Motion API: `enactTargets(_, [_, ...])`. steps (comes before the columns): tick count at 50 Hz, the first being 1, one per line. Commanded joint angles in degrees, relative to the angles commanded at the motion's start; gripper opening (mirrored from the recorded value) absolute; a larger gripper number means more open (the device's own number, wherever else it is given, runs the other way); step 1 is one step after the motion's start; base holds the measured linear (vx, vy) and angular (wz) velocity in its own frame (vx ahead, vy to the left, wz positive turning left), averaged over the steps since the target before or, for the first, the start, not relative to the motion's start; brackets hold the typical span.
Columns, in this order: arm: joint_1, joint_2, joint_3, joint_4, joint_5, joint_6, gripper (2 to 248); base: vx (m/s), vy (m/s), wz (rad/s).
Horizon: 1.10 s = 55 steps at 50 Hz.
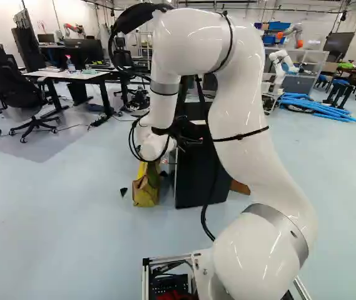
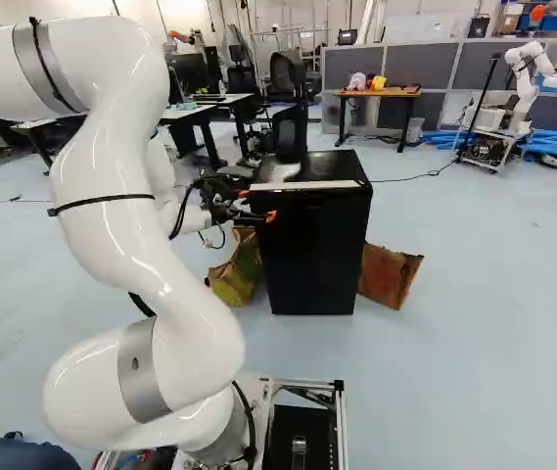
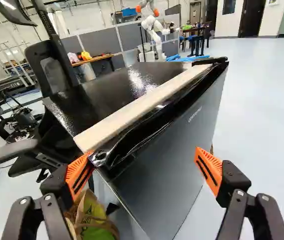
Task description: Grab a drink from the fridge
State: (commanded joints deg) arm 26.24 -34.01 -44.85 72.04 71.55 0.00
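My gripper (image 2: 258, 204) is at the front upper part of the black fridge (image 2: 309, 259). In the wrist view the gripper (image 3: 144, 169) stands open, its orange-padded fingers wide apart with the fridge door (image 3: 167, 155) ahead and between them. One finger (image 3: 79, 175) is close by the door's top corner; whether it touches, I cannot tell. The other finger (image 3: 209, 169) stands before the door's face. A pale strip (image 3: 142, 106) lies along the fridge top's front edge, behind a dark seam above the door. No drink shows; the fridge's inside is hidden.
A yellow-green bag (image 1: 145, 187) stands on the floor beside the fridge, and a brown paper bag (image 2: 388, 275) on its other side. An office chair (image 3: 49, 75) is close by the fridge. Desks (image 1: 71, 76) and another robot (image 2: 525, 83) stand farther back.
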Motion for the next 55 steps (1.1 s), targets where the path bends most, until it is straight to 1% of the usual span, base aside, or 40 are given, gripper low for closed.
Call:
enactTargets(34, [-0.52,2.29,3.92,6.10,0.00,0.00,247,0.000,-0.001,-0.003])
enactTargets(55, [-0.23,4.50,7.86,10.50,0.00,0.00,247,0.000,0.000,0.000])
